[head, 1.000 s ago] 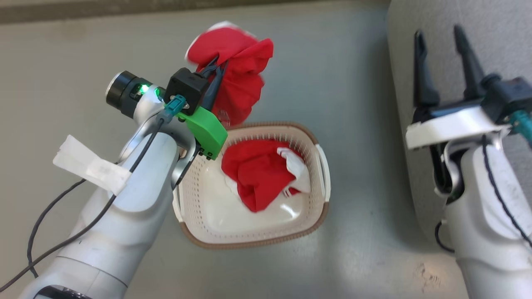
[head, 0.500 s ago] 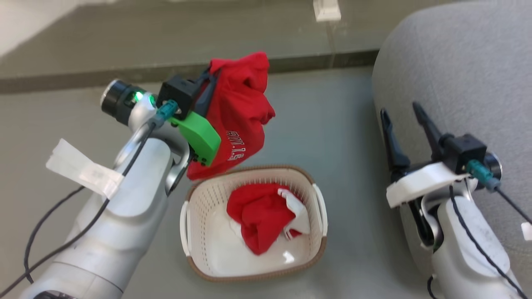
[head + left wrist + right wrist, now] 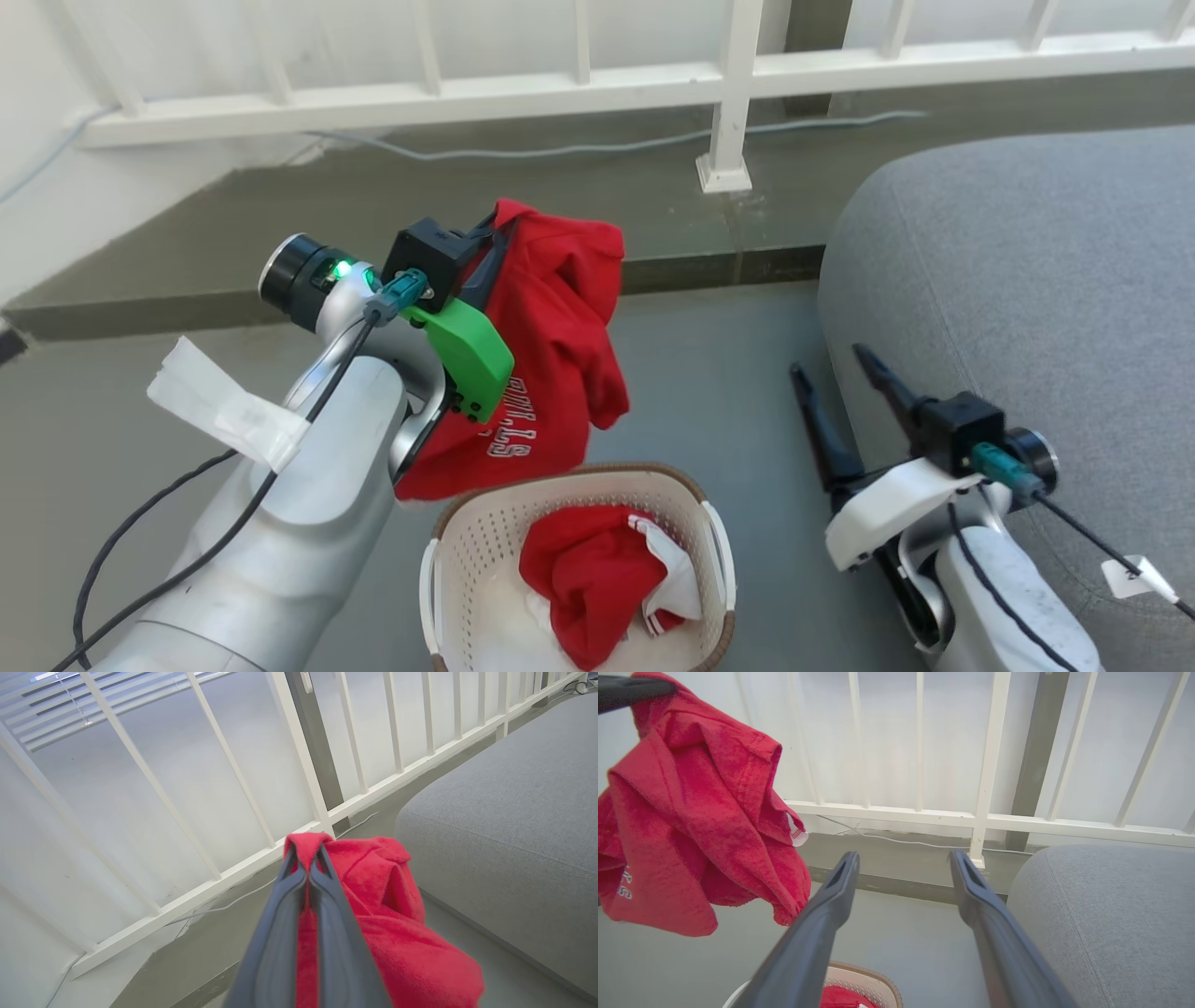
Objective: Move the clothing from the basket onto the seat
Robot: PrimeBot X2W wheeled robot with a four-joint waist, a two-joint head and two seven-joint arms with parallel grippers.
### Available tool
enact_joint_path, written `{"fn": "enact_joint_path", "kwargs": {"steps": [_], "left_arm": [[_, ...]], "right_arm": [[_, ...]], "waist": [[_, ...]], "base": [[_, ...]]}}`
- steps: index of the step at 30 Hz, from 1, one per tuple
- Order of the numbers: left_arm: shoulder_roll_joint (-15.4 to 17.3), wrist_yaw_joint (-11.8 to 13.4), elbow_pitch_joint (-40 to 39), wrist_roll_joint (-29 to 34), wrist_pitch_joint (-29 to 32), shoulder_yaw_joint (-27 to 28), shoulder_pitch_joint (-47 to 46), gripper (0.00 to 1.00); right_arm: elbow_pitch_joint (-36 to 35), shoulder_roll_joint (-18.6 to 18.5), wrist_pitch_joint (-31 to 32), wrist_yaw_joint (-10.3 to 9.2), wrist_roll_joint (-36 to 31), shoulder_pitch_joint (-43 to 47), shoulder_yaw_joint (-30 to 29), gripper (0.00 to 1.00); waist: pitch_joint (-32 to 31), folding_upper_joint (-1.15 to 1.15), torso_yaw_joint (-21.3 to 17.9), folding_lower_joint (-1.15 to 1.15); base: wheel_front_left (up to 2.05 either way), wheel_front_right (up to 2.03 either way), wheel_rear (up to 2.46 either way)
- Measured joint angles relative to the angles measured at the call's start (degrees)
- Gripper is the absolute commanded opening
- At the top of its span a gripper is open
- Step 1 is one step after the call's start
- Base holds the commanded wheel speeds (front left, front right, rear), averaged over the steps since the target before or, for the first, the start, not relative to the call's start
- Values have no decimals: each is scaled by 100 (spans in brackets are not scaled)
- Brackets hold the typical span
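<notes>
The left end effector (image 3: 498, 233) is clenched on a soft red fabric garment with white "BULLS" lettering (image 3: 560, 336), its two dark fingers pressed together over a fold at the top of the cloth. In the left wrist view the fingers (image 3: 278, 933) meet at their tips with red fabric pinched between them. The lettered garment hangs free in the air from that grip, draping down beside the arm's green plastic bracket (image 3: 467, 359). In the head view its lower hem reaches the far rim of a small cream plastic basket with perforated sides and a brown woven-look rim (image 3: 467, 551), while the right wrist view shows it hanging clear above the basket. The basket stands on the grey floor (image 3: 728, 373), and inside it a second red fabric garment with white panels and striped trim (image 3: 583, 579) lies crumpled in a heap. The right end effector (image 3: 828, 362) is released, its long fingers spread wide with nothing between them, and it sits low between the basket and a large rounded grey fabric seat (image 3: 1027, 280), just beside the seat's front edge. The lettered garment is left of the seat and apart from it. A white railing with upright bars (image 3: 728, 84) runs along a low kerb, with a pale cable (image 3: 597, 147) lying at its foot
</notes>
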Motion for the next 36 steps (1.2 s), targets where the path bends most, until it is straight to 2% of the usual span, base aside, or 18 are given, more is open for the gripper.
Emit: {"fn": "enact_joint_path", "kwargs": {"steps": [12, 28, 36], "left_arm": [[-65, -8, -442, -151, 215, -99, 8, 0], [-144, -25, -975, -191, 410, -371, 11, 0], [-148, -24, -1222, -194, 468, -412, 19, 0]], "right_arm": [[43, 3, 0, 146, 8, -151, 898, 100], [528, -15, 0, 149, -19, -790, 1759, 100], [611, -20, 0, 148, -141, -1278, 1983, 100]], "waist": [[-328, 0, 81, 0], [-250, 0, 351, 0], [-235, 0, 382, 0]], "base": [[0, 0, 0], [0, 0, 0], [0, 0, 0]]}}
